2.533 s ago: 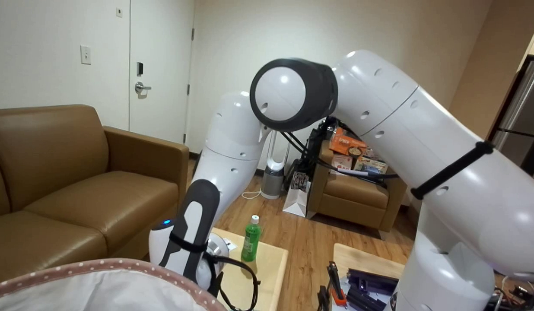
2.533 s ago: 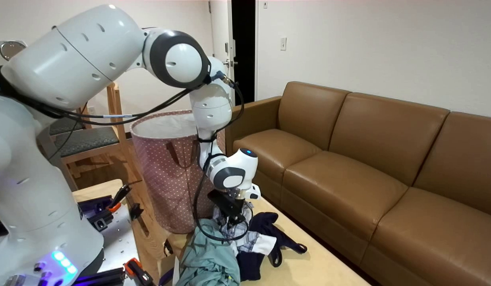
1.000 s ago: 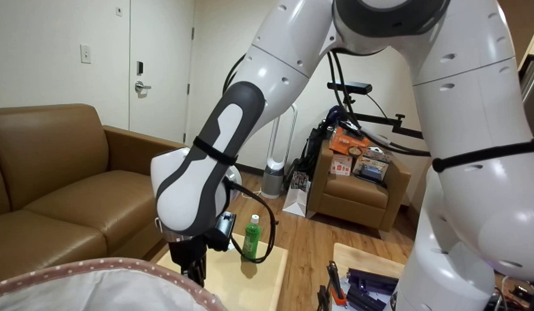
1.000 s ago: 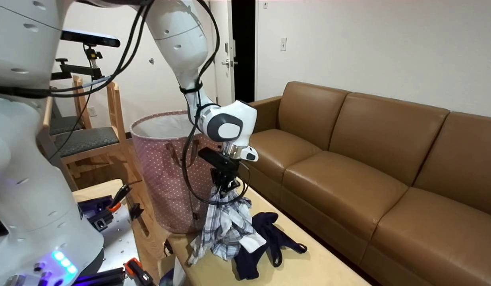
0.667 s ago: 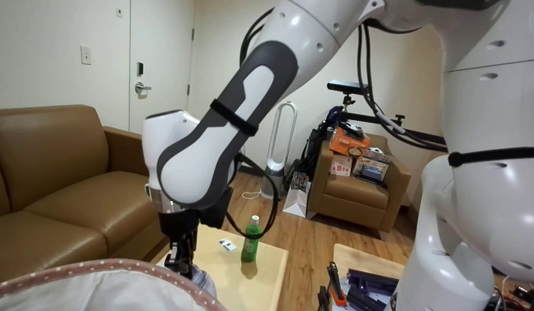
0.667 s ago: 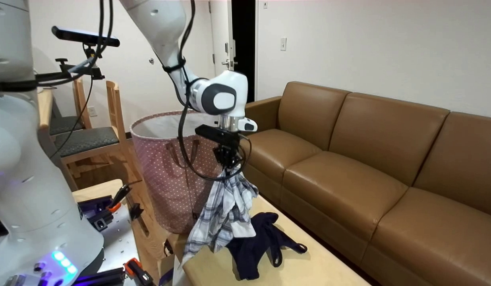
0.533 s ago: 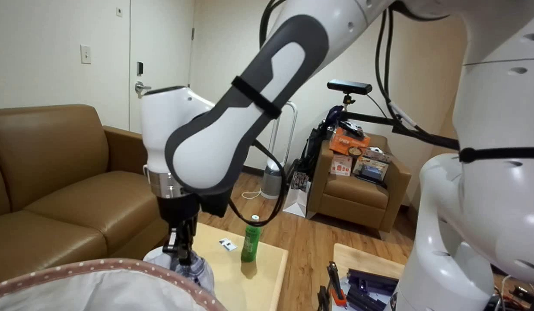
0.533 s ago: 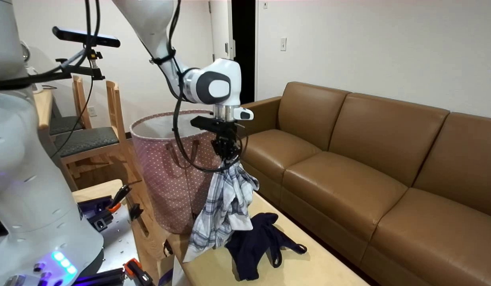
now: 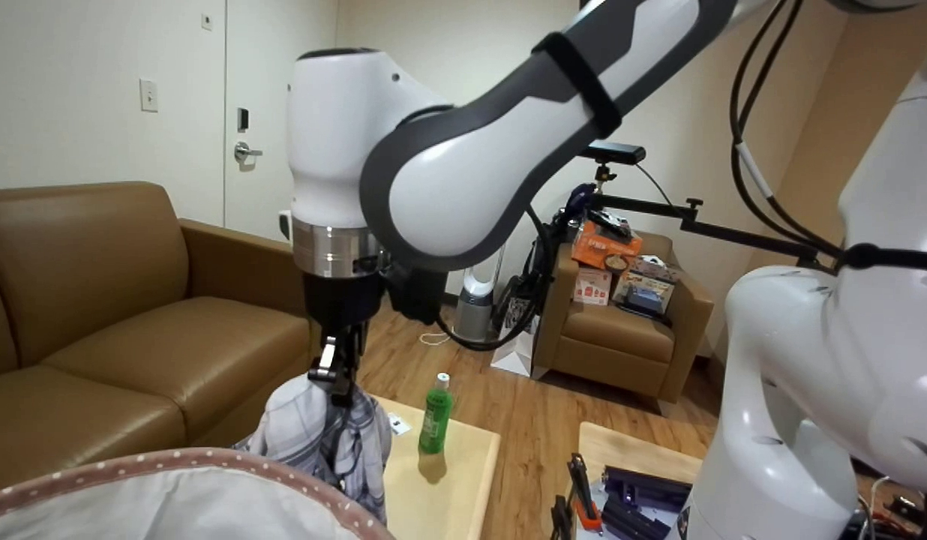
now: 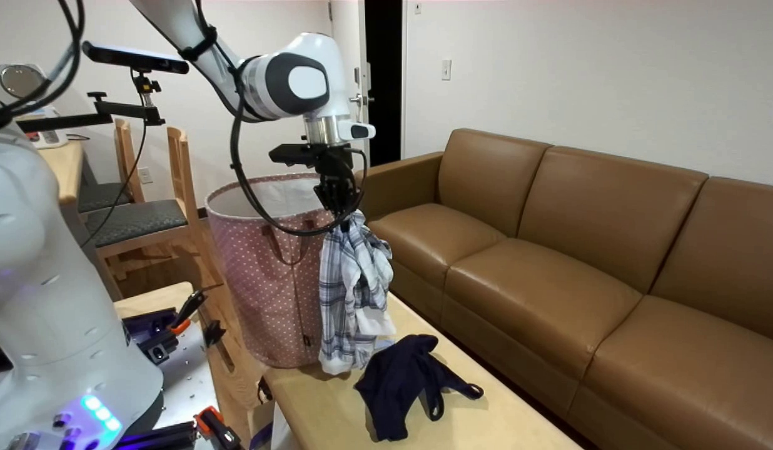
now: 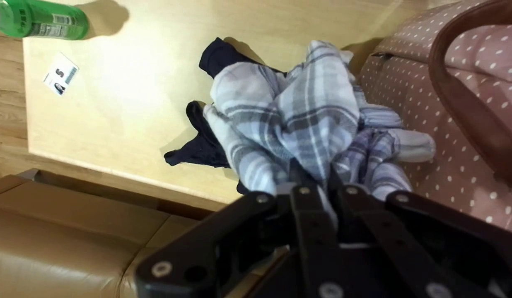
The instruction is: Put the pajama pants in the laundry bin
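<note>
The end effector [image 11: 316, 171] is clamped on the plaid pajama pants [image 10: 352, 294], which hang bunched just beside the polka-dot laundry bin [image 10: 261, 275], outside it; whether they touch its wall is unclear. Near the bin, a navy garment [image 10: 399, 381] lies on the table [image 10: 499, 419]; the green bottle [image 9: 436, 420] stands farther from the bin.

In an exterior view, close over bin [image 9: 201, 457]; in an exterior view, bin [image 10: 261, 287] farther off. Wrist: downward beside it. Shared: bin [image 11: 436, 182].
</note>
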